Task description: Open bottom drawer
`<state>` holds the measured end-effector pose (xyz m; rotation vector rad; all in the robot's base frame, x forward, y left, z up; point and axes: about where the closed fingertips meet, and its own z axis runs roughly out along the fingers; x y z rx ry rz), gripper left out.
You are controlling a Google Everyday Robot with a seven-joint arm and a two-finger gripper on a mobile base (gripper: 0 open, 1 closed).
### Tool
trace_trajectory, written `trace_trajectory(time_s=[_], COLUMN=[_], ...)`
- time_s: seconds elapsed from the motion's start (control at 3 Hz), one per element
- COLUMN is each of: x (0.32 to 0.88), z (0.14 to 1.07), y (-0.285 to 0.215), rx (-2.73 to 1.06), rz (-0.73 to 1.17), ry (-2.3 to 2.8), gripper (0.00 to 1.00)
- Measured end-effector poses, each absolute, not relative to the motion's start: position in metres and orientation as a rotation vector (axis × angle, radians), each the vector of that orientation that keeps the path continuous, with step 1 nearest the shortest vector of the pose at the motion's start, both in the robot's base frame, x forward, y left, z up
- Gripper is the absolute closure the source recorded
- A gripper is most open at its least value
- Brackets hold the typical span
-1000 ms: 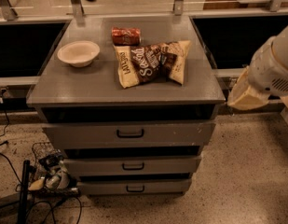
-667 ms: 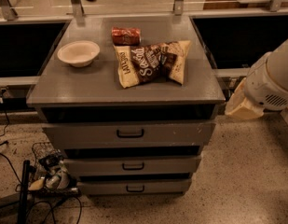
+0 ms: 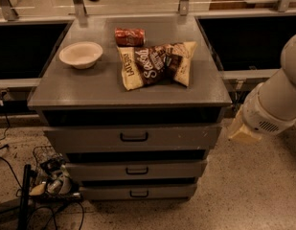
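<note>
Well — pincer up-right of bottom drawer.

Bare floor before bottom drawer (gripper at right)

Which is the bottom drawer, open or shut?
Shut: the bottom drawer sits tucked in; the gripper hangs right of the cabinet.

Single camera, raised, looks forward and down onto cabinet top and front. Medium range: whole front in frame, bottom drawer near lower edge. Arm enters from right edge; gripper right of cabinet, apart.
</note>
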<state>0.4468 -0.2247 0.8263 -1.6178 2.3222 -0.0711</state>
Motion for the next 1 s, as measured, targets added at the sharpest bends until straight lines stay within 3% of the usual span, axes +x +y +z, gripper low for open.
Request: trace_trajectory(time_s=[1.0], x=[0.437], z=[0.740], y=[-0.226], rx=[-1.765], rz=[0.026], ry=[2.452], gripper=[1.00])
